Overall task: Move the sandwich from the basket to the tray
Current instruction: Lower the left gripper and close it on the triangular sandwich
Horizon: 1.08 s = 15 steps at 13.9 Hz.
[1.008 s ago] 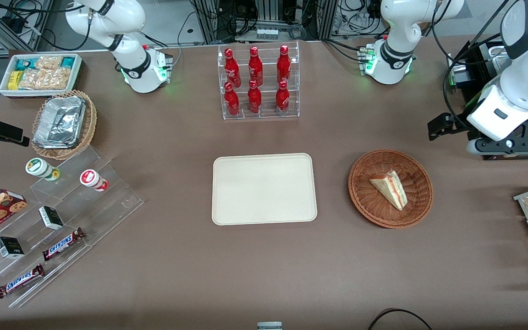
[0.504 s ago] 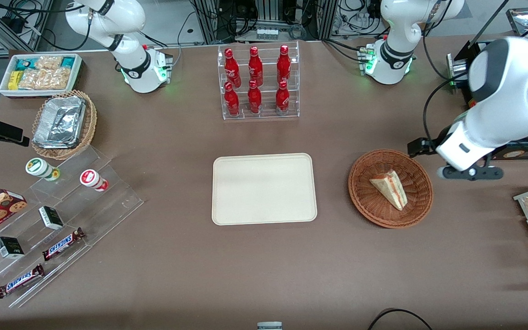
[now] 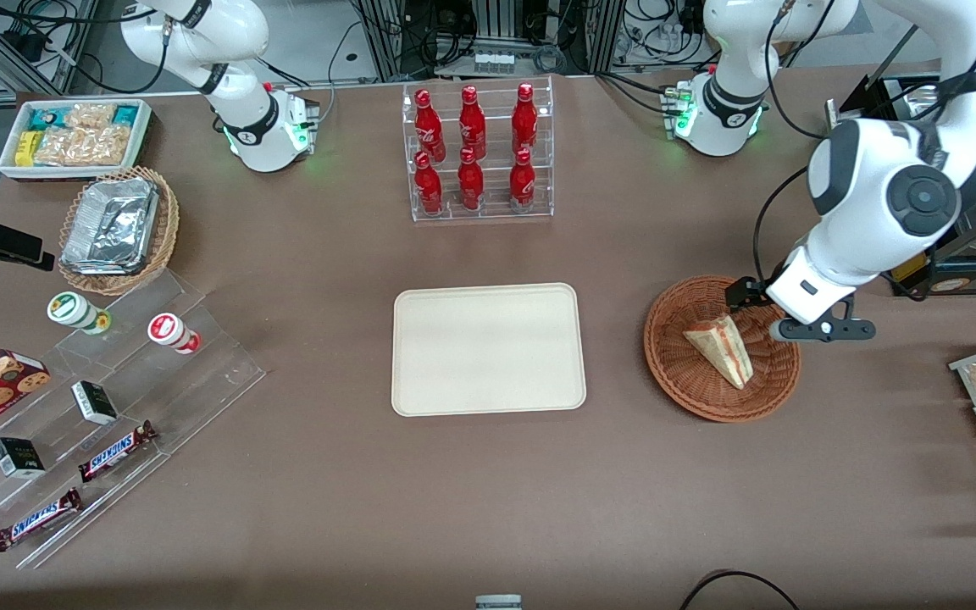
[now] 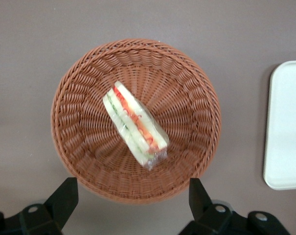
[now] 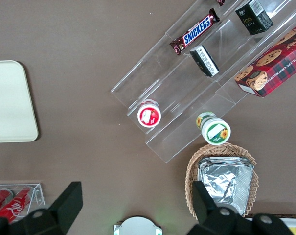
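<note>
Now the gripper point(image 4: 130, 205) has swung in from the table's working-arm end to hover above the basket point(image 3: 676, 373), fingers spread wide and empty, the sandwich point(image 3: 721, 346) lying inside, the tray point(image 3: 488, 349) bare, so grasping looks next.

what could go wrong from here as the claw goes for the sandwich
1. The sandwich lies diagonally in the basket; the open claw, hovering over the basket's rim, may close across the wrong axis and lose it.
2. It looks soft and film-wrapped, so a firm pinch could squash it or catch only wrap.
3. The basket sits loose on the table; a low finger could catch the rim and drag it toward the tray.
</note>
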{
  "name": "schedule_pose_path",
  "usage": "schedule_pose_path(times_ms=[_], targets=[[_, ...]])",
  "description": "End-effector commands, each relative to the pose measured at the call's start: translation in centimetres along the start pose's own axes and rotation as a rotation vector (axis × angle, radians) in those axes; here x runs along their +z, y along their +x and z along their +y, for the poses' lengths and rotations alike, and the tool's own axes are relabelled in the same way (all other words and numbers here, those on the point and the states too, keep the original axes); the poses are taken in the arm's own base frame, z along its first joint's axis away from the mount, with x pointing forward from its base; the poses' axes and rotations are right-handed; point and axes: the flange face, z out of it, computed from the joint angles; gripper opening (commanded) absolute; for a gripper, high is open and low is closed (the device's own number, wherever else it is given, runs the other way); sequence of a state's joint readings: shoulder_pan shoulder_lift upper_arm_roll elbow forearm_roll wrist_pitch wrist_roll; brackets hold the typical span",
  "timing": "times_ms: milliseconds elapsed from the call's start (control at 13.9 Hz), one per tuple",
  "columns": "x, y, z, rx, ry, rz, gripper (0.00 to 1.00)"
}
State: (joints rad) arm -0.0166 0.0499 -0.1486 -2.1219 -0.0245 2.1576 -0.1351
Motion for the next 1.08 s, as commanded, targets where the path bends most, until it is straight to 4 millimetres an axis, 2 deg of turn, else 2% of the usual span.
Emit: schedule_pose_path(times_ms=[0, 144, 288, 432, 648, 792, 1008], targets=[[1.7, -1.8, -0.2, -0.081, 0.0, 0.065, 1.0], [2.3, -1.9, -0.3, -0.19, -0.006, 0.074, 1.0], [3.2, -2.0, -0.3, -0.378, -0.021, 0.097, 1.0], [4.6, -2.6, -0.5, -0.509, -0.039, 0.125, 1.0], [7.0, -2.4, -0.3, -0.751, -0.052, 0.101, 1.0], [8.5, -2.3, 0.8, -0.78, -0.048, 0.078, 1.0], [10.0, -2.2, 0.9, -0.774, -0.036, 0.052, 1.0]])
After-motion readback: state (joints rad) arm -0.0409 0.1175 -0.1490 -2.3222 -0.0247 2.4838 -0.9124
